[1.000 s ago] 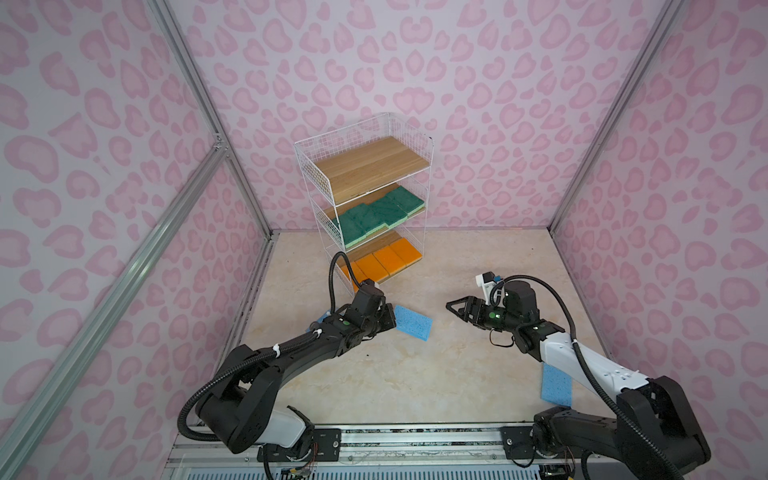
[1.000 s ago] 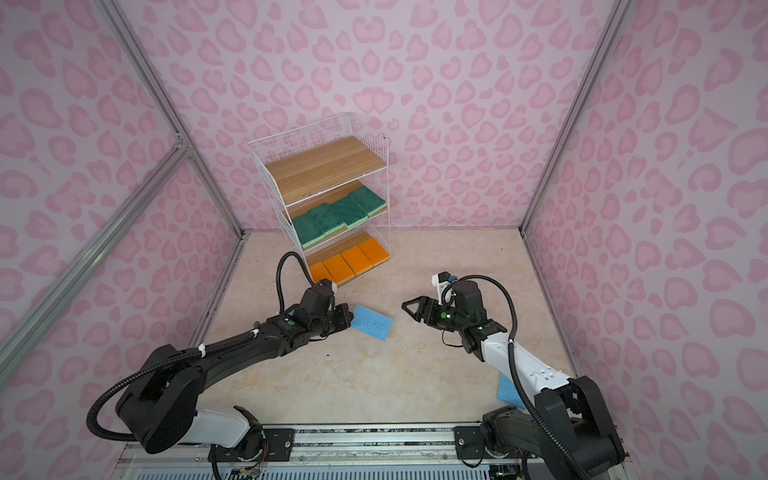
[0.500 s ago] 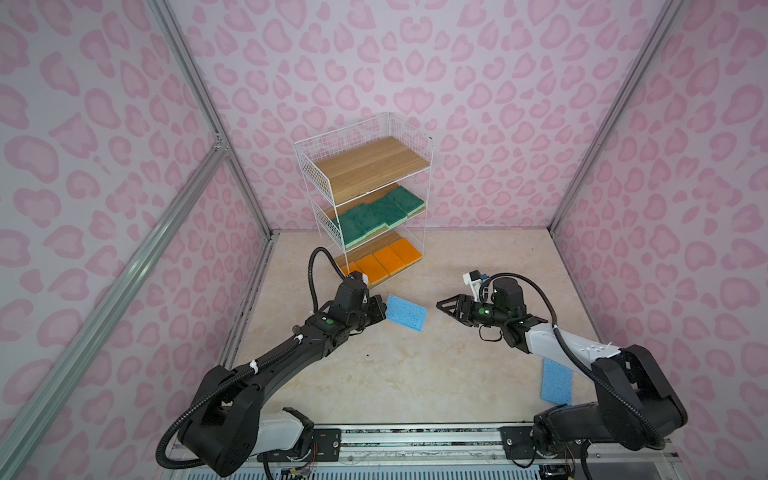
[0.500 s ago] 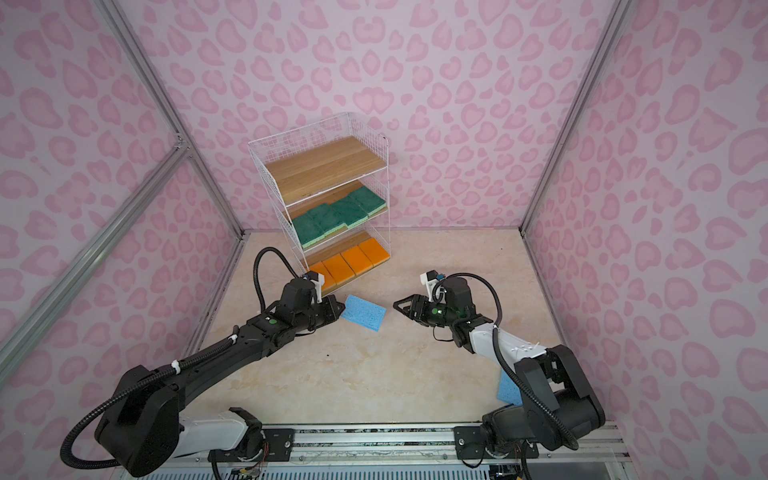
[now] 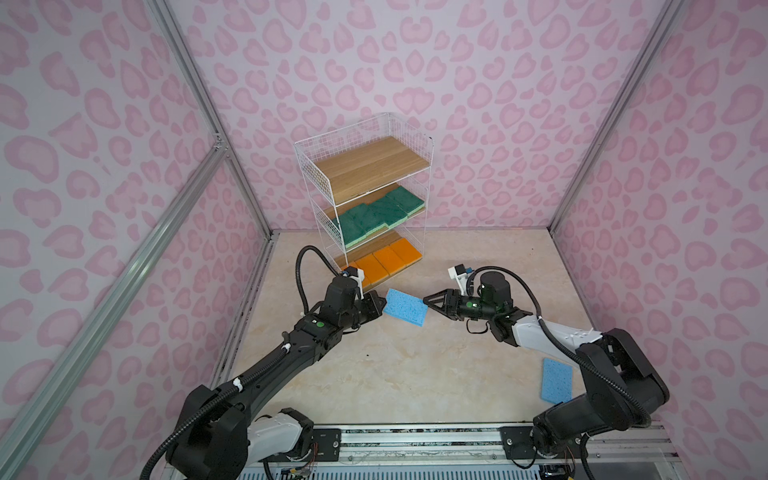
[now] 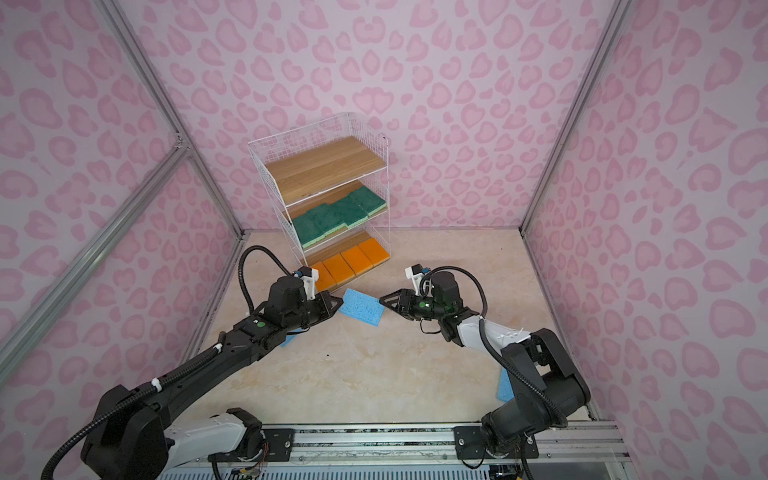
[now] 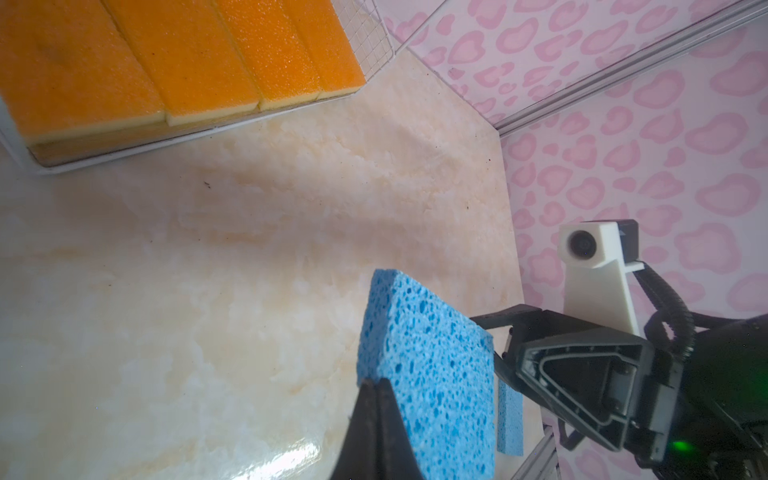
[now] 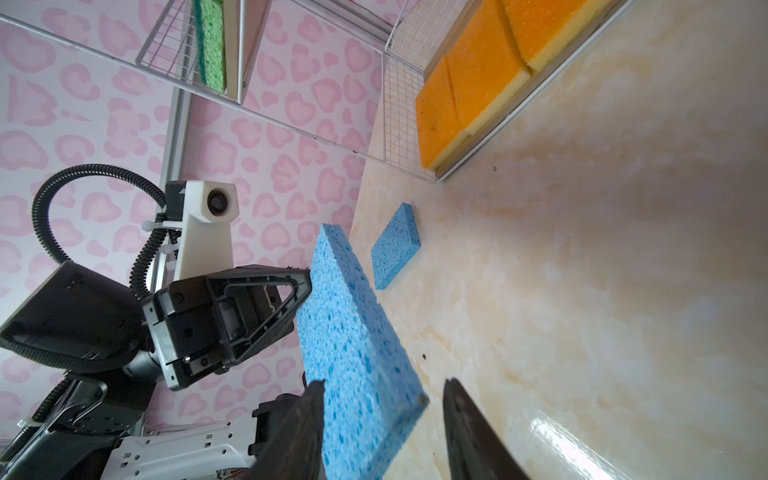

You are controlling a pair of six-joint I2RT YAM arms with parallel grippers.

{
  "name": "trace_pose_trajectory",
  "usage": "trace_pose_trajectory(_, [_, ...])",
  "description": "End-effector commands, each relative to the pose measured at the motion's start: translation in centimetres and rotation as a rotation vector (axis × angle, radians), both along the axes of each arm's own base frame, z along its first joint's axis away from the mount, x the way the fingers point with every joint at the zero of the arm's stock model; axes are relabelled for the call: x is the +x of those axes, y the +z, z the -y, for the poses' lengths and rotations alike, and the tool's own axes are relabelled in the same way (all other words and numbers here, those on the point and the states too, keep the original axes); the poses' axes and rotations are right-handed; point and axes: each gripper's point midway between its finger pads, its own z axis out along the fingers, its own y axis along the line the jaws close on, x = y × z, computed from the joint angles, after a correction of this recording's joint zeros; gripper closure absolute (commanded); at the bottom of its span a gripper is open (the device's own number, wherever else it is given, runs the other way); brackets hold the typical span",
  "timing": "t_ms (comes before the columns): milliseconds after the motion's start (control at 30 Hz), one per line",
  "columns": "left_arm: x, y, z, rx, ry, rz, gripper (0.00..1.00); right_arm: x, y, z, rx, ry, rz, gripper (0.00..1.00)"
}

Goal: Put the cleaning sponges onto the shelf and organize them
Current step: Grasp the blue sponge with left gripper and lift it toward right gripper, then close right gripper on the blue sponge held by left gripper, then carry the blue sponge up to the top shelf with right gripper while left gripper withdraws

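The left gripper (image 5: 379,306) has its fingers (image 7: 374,419) pressed together on one short end of a light blue sponge (image 5: 405,308). It holds the sponge clear of the tabletop (image 5: 395,374), tilted, just in front of the foot of the shelf (image 5: 370,166). The right gripper (image 5: 428,300) faces it from the opposite side. Its fingers (image 8: 463,424) are spread, one on either side of the sponge's free end. One finger stands visibly apart from the sponge, and whether the other touches it cannot be told.

On the shelf, dark green sponges (image 5: 374,216) lie in a row on the middle tier, and orange sponges (image 5: 386,259) sit side by side on the bottom tier.

Two more pads lie flat on the tabletop. A second blue sponge (image 5: 557,380) is near the base of the right arm. A third blue sponge (image 8: 395,247) is by the left arm — in a top view (image 6: 286,340) only a corner of it shows from under that arm.
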Motion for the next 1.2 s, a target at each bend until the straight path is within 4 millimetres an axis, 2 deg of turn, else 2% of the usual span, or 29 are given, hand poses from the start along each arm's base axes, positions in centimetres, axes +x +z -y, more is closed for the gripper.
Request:
trace_pose_trajectory(0, [0.4,1.7,0.4,-0.046,-0.002,0.047,0.96,0.1,1.0,-0.8,0.033,0.017,0.026,0.57])
trace_pose_trajectory(133, [0.4,1.7,0.4,-0.049,-0.004,0.046,0.96,0.0,1.2,-1.3,0.043,0.028,0.027,0.63])
trace_pose_trajectory(300, [0.3,1.5,0.2,-0.039,-0.003,0.045,0.95,-0.1,2.0,-1.3,0.051,0.024,0.036,0.82])
trace_pose_trajectory(367, [0.1,1.4,-0.1,-0.027,-0.002,0.054,0.82,-0.1,2.4,-1.2,0.048,0.018,0.046,0.86])
trace_pose_trajectory(433, [-0.3,1.1,-0.5,-0.004,0.002,0.062,0.58,-0.2,2.8,-1.0,0.037,0.011,0.056,0.88])
trace_pose_trajectory(467, [-0.5,0.9,-0.8,0.008,0.007,0.063,0.52,-0.2,3.0,-0.9,0.029,0.007,0.062,0.89])
trace_pose_trajectory(567, [-1.0,0.0,-2.0,0.060,0.030,0.060,0.40,-0.3,3.8,-0.6,0.001,0.001,0.085,0.89])
trace_pose_trajectory(667, [-1.5,-1.5,-3.6,0.140,0.076,0.032,0.20,-0.2,5.1,-0.4,-0.026,-0.004,0.117,0.89])
trace_pose_trajectory(733, [-1.9,-2.3,-4.5,0.177,0.095,0.017,0.17,0.1,6.2,-0.3,-0.041,-0.008,0.142,0.89])
trace_pose_trajectory(767, [-2.0,-2.5,-4.7,0.185,0.100,0.016,0.12,0.2,6.7,-0.3,-0.047,-0.009,0.152,0.89])
trace_pose_trajectory(800, [-2.2,-2.7,-4.9,0.191,0.107,0.016,0.00,0.4,7.3,-0.2,-0.057,-0.013,0.165,0.89])
trace_pose_trajectory(967, [-2.5,-2.7,-6.2,0.237,0.138,0.026,0.01,1.6,10.4,0.5,-0.158,-0.039,0.236,0.89])
trace_pose_trajectory(1167, [-2.9,-2.4,-7.2,0.272,0.154,0.042,0.02,3.5,16.9,0.8,-0.162,-0.095,0.365,0.88])
